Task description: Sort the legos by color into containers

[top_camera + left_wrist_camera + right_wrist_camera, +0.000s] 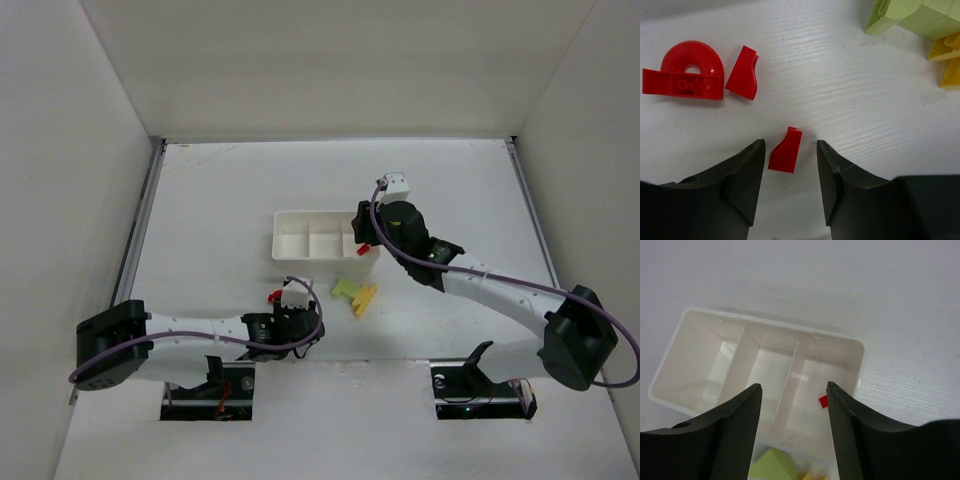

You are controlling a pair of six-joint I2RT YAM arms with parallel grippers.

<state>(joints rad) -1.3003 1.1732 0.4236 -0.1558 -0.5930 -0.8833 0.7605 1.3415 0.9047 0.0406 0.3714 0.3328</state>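
Left end effector (790, 144): spread, fingers astride a small red brick (785, 151) lying on the table (840, 100). Right end effector (794, 386): spread, above the tray (765, 322). One red piece (823, 401) sits in the tray's 3 o'clock compartment. Green brick (346, 288) and yellow brick (366, 299) lie on the table at the tray's 5 o'clock.

Bright diffuse overhead light; faint soft shadows; table (220, 200) washed pale; left wrist view sharp, right wrist slightly soft.

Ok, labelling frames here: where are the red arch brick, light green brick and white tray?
red arch brick (685, 85), left wrist view, on its flat base.
light green brick (917, 17), left wrist view, on its side face.
white tray (776, 342), right wrist view, middle compartment's far wall.
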